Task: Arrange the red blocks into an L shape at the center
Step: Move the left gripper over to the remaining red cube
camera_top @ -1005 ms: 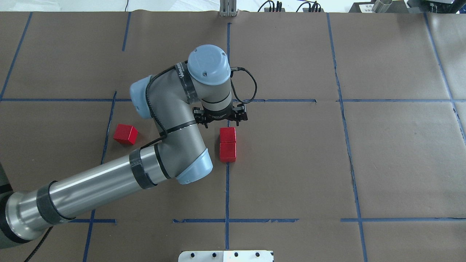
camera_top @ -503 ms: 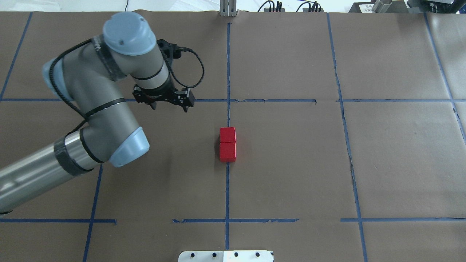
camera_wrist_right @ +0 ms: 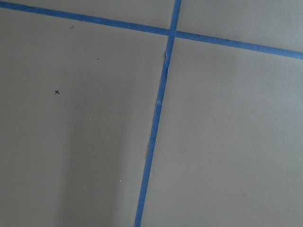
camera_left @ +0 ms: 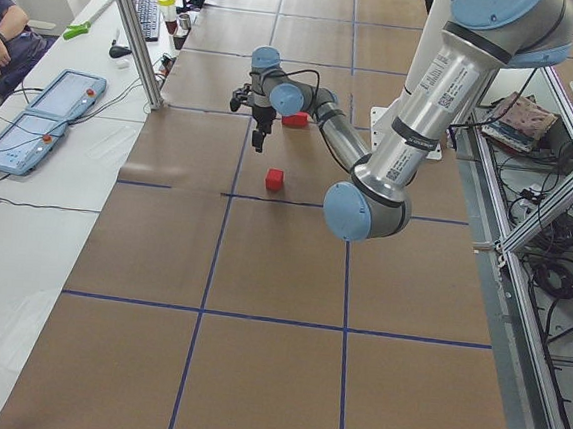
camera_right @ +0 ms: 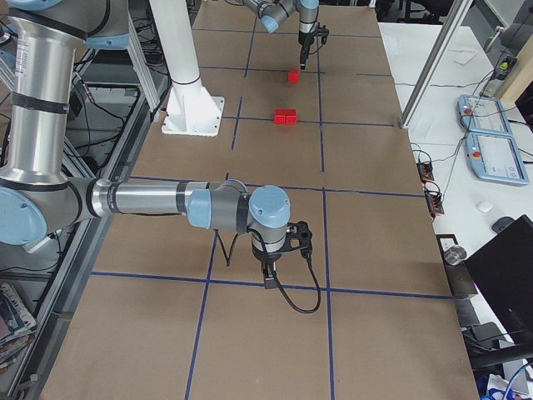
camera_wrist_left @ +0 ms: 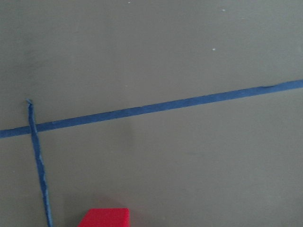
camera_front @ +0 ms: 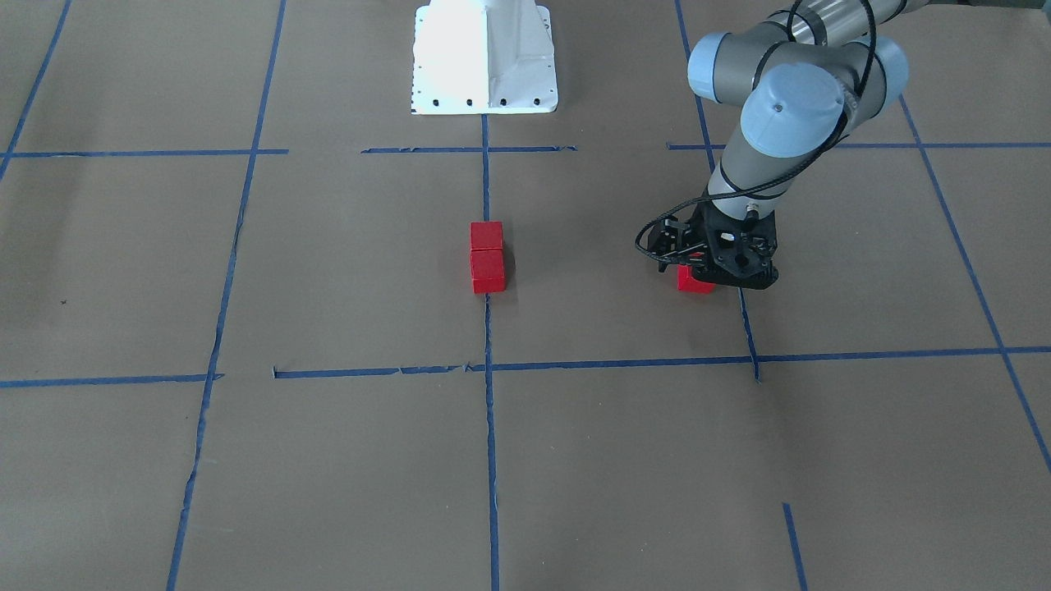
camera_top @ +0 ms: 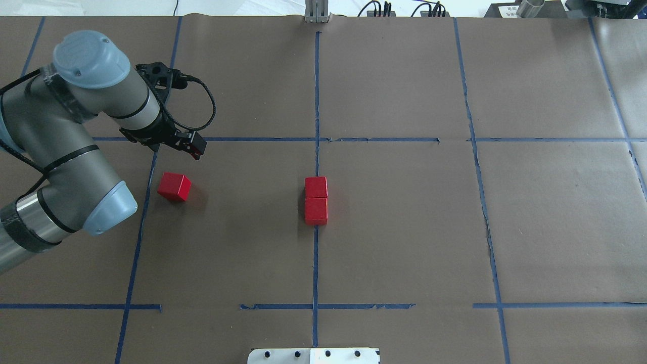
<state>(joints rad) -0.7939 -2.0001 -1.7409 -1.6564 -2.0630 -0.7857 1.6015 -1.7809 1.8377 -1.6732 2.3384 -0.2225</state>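
- Right now the left gripper (camera_top: 172, 143) hangs above the brown paper, pointing down, with its jaws spread and nothing held between them.
- The lone red block (camera_top: 174, 186) sits on the paper near that gripper and is not gripped.
- Overhead view: the block shows just below the gripper, with a strip of bare paper between them.
- Front view: the gripper overlaps the block, and only the block's lower left part peeks out under it.
- Left wrist camera: only a red strip of the block shows, at the bottom edge beside a tape corner.
- The lone block is inside the center square (camera_top: 404, 222), close to the edge tape on the robot's left, and turned a bit askew to the grid.
- The two red blocks (camera_top: 316, 198) touch face to face in a short row on the blue tape line (camera_top: 315, 263), mid-square.
- The lone block is well apart from that pair.
- The right gripper (camera_right: 271, 279) is far down the table, pointing down near a tape crossing. It shows only in the side view, so I cannot tell how wide it is.
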